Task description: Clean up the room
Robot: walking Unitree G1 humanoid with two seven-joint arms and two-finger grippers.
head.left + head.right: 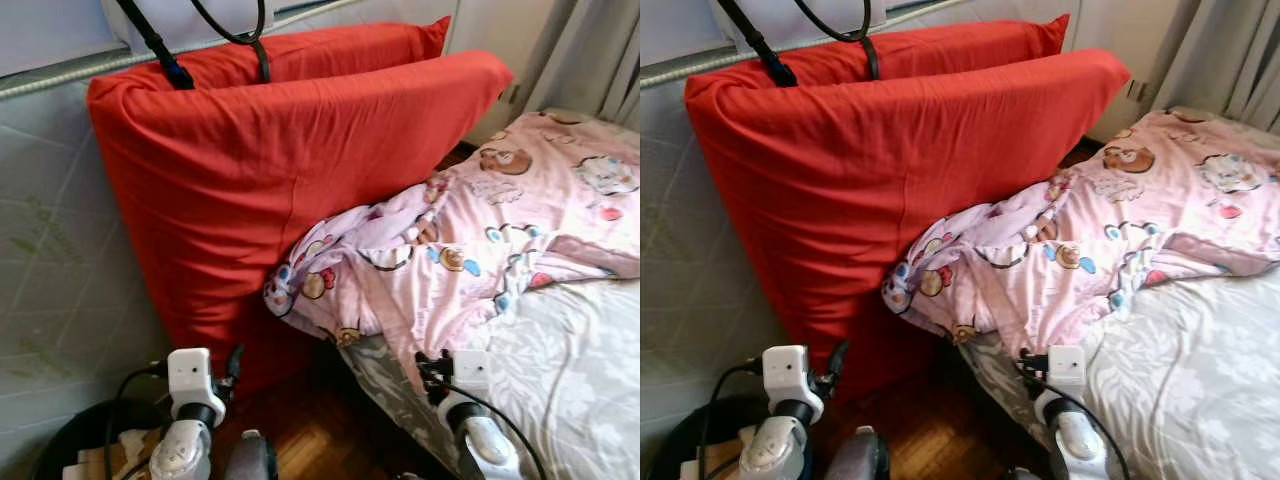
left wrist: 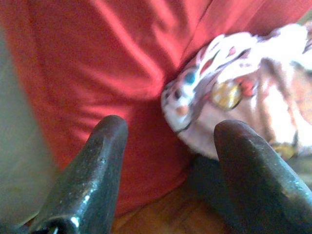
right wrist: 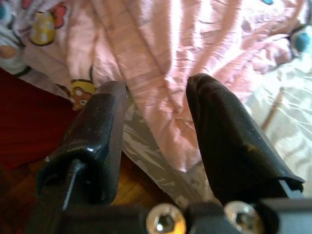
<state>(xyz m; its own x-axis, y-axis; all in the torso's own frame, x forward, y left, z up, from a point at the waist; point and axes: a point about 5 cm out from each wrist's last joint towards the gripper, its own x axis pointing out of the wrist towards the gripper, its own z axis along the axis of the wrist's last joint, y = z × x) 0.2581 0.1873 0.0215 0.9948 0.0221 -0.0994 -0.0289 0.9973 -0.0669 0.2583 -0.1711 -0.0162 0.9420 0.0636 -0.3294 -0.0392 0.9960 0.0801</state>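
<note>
Pink cartoon-print blanket bunched on bed, hanging over bed edge against red mattress leaning on wall. Left gripper fingers apart, empty, facing blanket's hanging corner. Right gripper fingers apart, empty, above blanket's edge. Wrist views reveal parted fingers; head views show wood floor.

Matt red cloth cushions; soft printed pink blanket; glossy wood floor.

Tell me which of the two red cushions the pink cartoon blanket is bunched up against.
The front red cushion, nearer the robot. The pink cartoon blanket presses on its lower right face; the rear red cushion stands behind it against the wall.
</note>
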